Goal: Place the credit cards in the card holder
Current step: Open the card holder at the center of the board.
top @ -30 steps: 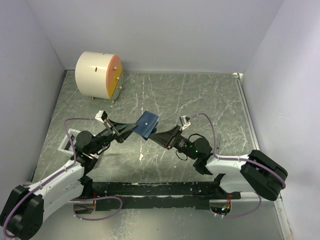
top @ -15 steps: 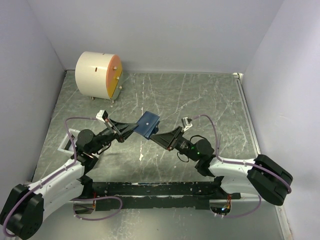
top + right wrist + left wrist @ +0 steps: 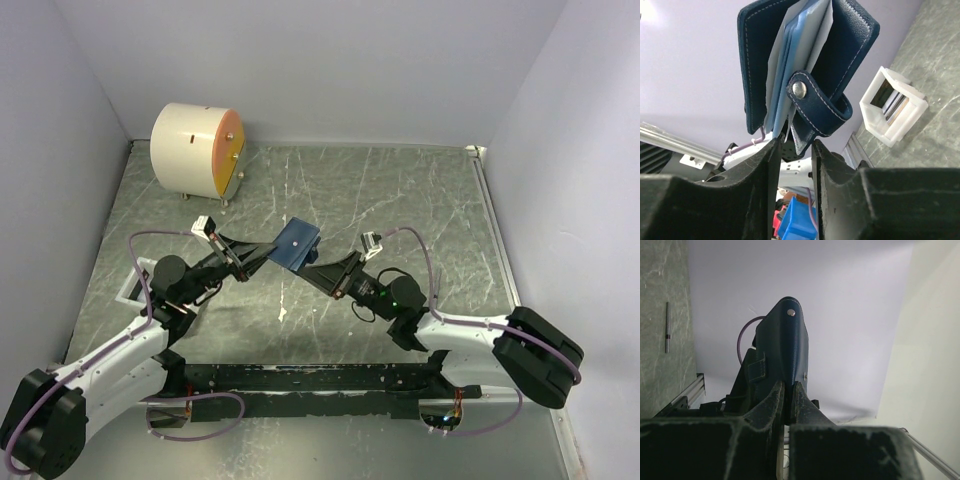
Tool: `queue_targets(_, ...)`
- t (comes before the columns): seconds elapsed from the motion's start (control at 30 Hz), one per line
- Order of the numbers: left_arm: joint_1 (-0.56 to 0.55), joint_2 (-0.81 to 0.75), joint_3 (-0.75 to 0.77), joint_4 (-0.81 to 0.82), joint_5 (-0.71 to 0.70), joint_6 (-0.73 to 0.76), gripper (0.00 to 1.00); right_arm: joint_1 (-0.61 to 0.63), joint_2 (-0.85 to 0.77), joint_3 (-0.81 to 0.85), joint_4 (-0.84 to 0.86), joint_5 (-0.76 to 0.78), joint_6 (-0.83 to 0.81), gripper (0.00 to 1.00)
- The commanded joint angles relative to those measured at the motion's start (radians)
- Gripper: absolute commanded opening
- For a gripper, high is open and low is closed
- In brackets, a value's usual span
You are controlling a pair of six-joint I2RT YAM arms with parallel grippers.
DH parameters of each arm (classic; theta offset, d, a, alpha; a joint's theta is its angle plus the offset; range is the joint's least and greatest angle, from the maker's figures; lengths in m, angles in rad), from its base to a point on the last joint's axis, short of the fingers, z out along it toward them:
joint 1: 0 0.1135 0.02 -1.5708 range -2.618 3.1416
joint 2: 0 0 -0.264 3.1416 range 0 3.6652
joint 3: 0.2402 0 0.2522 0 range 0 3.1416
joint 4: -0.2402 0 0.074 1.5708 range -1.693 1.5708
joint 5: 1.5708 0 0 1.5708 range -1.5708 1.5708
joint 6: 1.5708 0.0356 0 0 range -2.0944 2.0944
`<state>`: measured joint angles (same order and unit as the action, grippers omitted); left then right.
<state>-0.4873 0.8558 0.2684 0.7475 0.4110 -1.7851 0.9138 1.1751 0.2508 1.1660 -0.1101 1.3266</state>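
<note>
The dark navy card holder point(image 3: 298, 244) hangs in the air between both arms, above the middle of the table. My left gripper point(image 3: 272, 252) is shut on its lower edge, and the left wrist view shows the closed case point(image 3: 787, 347) rising from my clamped fingertips point(image 3: 788, 390). My right gripper point(image 3: 308, 270) is just below and right of it. In the right wrist view the holder point(image 3: 850, 65) gapes, showing pale blue pockets and the snap tab. My right jaws point(image 3: 795, 142) stand apart around its lower corner. No credit card shows clearly.
A cream cylinder with an orange face point(image 3: 195, 149) stands at the back left. A white plastic tray point(image 3: 892, 105) with thin dark things standing in it point(image 3: 133, 287) lies on the table by the left arm. Walls close in on three sides.
The card holder has stayed in place in the left gripper. The right gripper has closed further.
</note>
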Motion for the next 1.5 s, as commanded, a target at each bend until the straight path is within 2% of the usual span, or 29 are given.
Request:
queue_targets(0.0, -0.004, -0.026, 0.021, 0.027, 0.011, -0.012, 0.07, 0.007, 0.016, 0.037, 0.032, 0.033, -0.009, 0.28)
queue_targets(0.27, -0.005, -0.049, -0.014, 0.056, 0.014, -0.034, 0.07, 0.008, 0.080, 0.056, 0.129, 0.022, -0.009, 0.01)
queue_targets(0.3, -0.005, -0.054, -0.017, 0.052, 0.016, -0.025, 0.07, 0.007, 0.082, 0.053, 0.143, 0.022, -0.012, 0.00)
queue_targets(0.37, -0.005, -0.063, -0.015, 0.005, 0.025, -0.002, 0.16, 0.007, 0.082, 0.037, 0.175, 0.031, -0.022, 0.00)
queue_targets(0.43, -0.005, -0.067, -0.005, -0.066, 0.040, 0.035, 0.33, 0.007, 0.069, 0.020, 0.168, 0.043, -0.037, 0.00)
queue_targets(0.5, -0.005, -0.064, 0.011, -0.137, 0.057, 0.087, 0.48, 0.007, 0.029, 0.015, 0.062, 0.063, -0.056, 0.00)
queue_targets(0.6, -0.005, -0.060, 0.079, -0.331, 0.066, 0.209, 0.66, 0.005, -0.052, 0.053, -0.247, 0.074, -0.145, 0.00)
queue_targets(0.7, -0.004, -0.045, 0.206, -0.657, 0.012, 0.417, 0.74, -0.006, -0.110, 0.130, -0.579, 0.101, -0.329, 0.00)
queue_targets(0.77, -0.005, -0.027, 0.293, -0.844, -0.066, 0.551, 0.76, -0.013, -0.102, 0.168, -0.718, 0.096, -0.434, 0.00)
queue_targets(0.83, -0.005, -0.007, 0.359, -0.994, -0.154, 0.652, 0.77, -0.019, -0.072, 0.184, -0.783, 0.076, -0.512, 0.00)
queue_targets(0.93, -0.005, 0.015, 0.402, -1.113, -0.277, 0.764, 0.75, -0.026, 0.001, 0.214, -0.856, 0.056, -0.602, 0.00)
queue_targets(1.03, -0.005, 0.020, 0.397, -1.152, -0.329, 0.846, 0.72, -0.032, 0.096, 0.247, -0.875, -0.007, -0.706, 0.00)
queue_targets(1.13, -0.005, 0.022, 0.388, -1.169, -0.349, 0.889, 0.70, -0.047, 0.185, 0.328, -0.965, -0.081, -0.819, 0.00)
queue_targets(1.3, -0.005, 0.077, 0.376, -1.130, -0.272, 0.935, 0.68, -0.048, 0.260, 0.380, -0.991, -0.139, -0.856, 0.00)
queue_targets(1.47, -0.005, 0.196, 0.394, -1.079, -0.155, 0.981, 0.65, -0.053, 0.324, 0.428, -1.050, -0.141, -0.917, 0.00)
